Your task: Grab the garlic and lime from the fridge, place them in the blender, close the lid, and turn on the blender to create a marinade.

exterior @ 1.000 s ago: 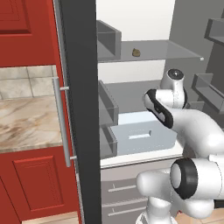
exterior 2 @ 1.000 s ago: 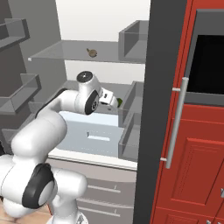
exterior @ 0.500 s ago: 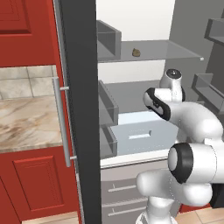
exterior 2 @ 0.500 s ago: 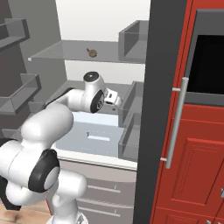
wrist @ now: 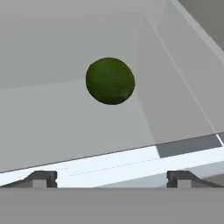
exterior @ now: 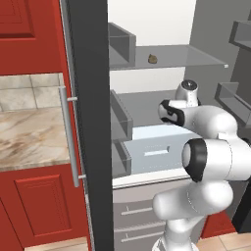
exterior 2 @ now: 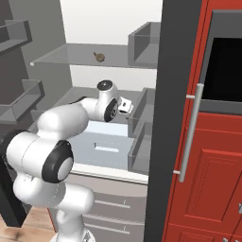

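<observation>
Arm reached deeper into fridge (exterior: 88,98), round green lime (wrist: 110,81) (smooth) ahead

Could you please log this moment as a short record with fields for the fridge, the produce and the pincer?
fridge: open, pale bluish drawer low inside
lime: round, dark green, lying on the grey shelf ahead of the pincer
small brown item: on the upper glass shelf, likely the garlic, too small to be sure
pincer: open, empty, fingertips wide apart and short of the lime
arm: reaching into the fridge above the drawer
task status: nothing picked up yet
</observation>
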Motion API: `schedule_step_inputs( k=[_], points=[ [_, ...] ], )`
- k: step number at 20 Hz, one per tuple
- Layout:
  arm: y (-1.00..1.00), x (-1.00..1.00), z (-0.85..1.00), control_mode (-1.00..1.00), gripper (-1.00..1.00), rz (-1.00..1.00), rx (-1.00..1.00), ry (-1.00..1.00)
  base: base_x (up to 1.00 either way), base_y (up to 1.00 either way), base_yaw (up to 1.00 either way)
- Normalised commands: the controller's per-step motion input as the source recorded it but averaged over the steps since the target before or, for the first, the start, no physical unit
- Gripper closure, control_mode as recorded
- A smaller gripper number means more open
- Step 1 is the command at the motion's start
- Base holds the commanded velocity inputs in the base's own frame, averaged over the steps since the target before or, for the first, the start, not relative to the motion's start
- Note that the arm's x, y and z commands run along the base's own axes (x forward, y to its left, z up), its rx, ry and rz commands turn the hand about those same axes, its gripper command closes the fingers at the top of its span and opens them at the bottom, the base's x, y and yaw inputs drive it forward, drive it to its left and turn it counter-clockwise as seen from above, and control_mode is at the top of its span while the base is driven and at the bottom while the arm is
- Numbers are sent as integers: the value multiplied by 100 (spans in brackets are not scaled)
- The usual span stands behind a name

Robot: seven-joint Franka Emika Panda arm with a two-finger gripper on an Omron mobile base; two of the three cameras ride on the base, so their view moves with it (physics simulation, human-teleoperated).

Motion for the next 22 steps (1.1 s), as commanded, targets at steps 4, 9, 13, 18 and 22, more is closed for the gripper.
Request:
schedule_step_inputs(
  k=[4,9,13,18,22],
  points=[
    [-12,45,-17,-100,-100,0,0,0,0,0,0],
    [-8,47,-10,-100,-100,0,0,0,0,0,0],
    [-3,36,-16,-100,-100,0,0,0,0,0,0],
    [0,34,-24,-100,-100,0,0,0,0,0,0],
    [0,44,-23,-100,-100,0,0,0,0,0,0]
  ],
)
